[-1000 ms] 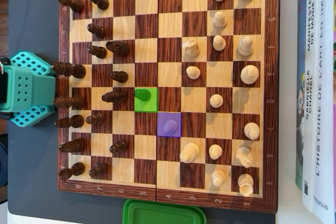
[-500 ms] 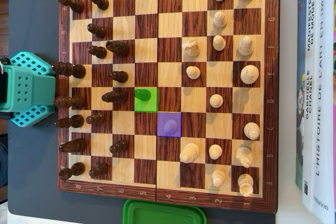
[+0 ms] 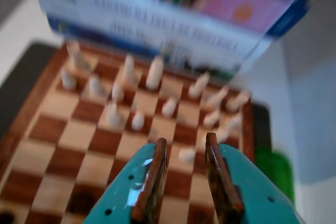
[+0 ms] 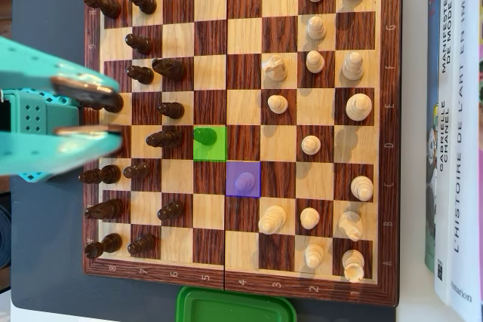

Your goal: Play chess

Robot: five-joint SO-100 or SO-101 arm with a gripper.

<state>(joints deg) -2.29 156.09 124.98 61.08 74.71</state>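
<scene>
- My gripper (image 4: 119, 115) is hanging open w/ nothing in it, at the left edge of the overhead pic.
- The chessboard (image 4: 241, 280) is filling the frame's middle, w/ the green-square pawn (image 4: 202, 136) near center.

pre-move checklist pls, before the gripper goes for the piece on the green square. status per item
1. Gripper open: ok, fingers apart in both views.
2. Gripper empty: ok, nothing between the fingers in the wrist view.
3. Green-square pawn upright: ok.
4. Purple square free: not ok, a pawn stands there; a capture looks likely.
5. Path clear: not ok, gripper sits at the board's left edge in the overhead view, above the dark pieces; stay high in transit.
6. Neighbour clearance: cannot tell, dark piece lies close beside the pawn.
</scene>
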